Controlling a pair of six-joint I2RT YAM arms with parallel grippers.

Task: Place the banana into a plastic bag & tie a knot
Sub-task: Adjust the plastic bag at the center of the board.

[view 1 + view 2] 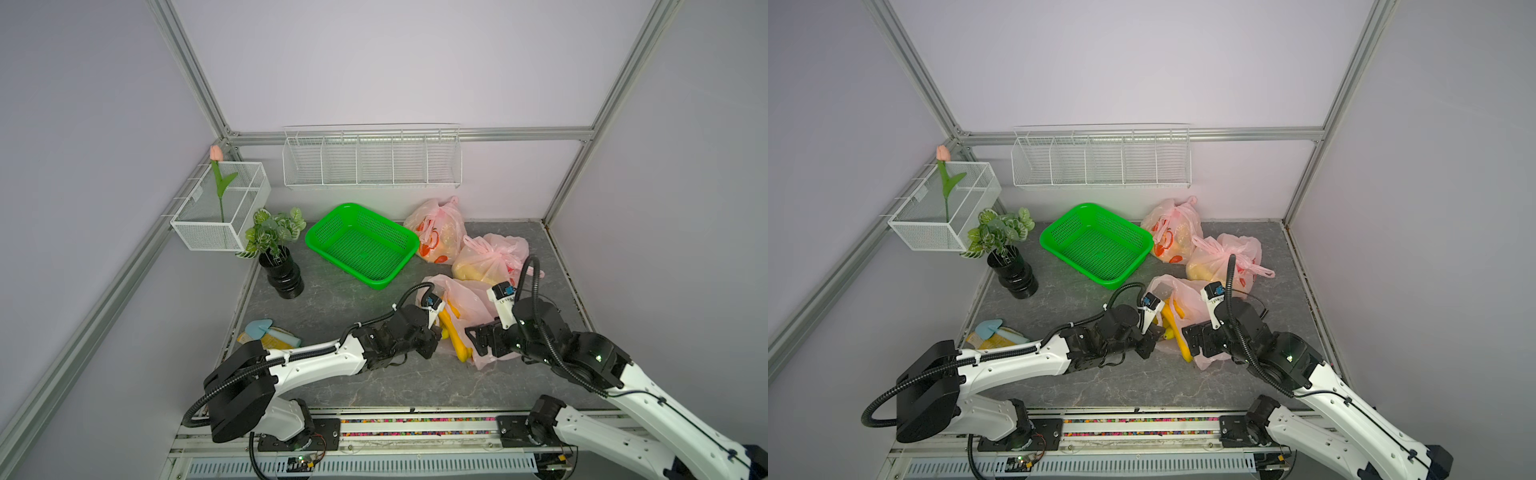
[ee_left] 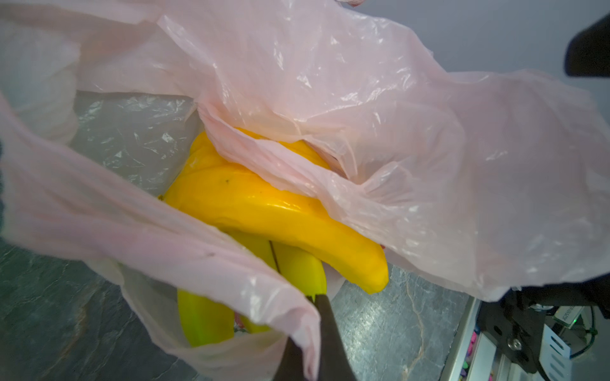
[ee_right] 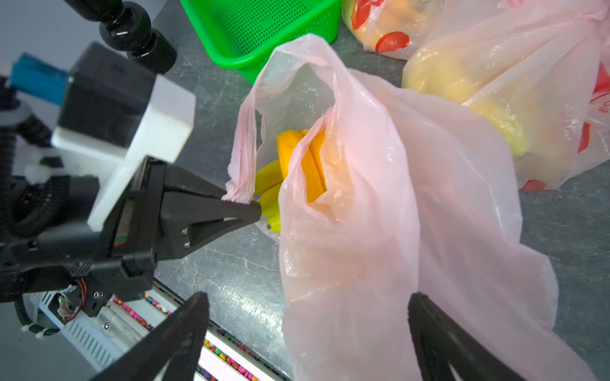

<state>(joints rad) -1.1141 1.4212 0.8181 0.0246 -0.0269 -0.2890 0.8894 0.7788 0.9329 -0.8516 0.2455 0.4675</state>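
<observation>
A bunch of yellow bananas (image 1: 451, 328) (image 2: 264, 204) (image 3: 303, 158) lies inside the mouth of a thin pink plastic bag (image 1: 469, 303) (image 1: 1192, 301) (image 3: 379, 198) on the grey table. The tips of the bunch stick out of the opening. My left gripper (image 1: 435, 330) (image 2: 315, 306) (image 3: 257, 209) is shut on the bag's near rim strip. My right gripper (image 1: 473, 338) (image 3: 307, 303) stands open at the bag's other side. Loose film of the bag hangs between its spread fingers without being pinched.
Two tied pink bags of fruit (image 1: 436, 232) (image 1: 490, 257) lie behind the open bag. A green basket (image 1: 361, 245) sits at mid-back, a black vase with a plant (image 1: 284, 274) at left. Small items (image 1: 266, 334) lie near the left front edge.
</observation>
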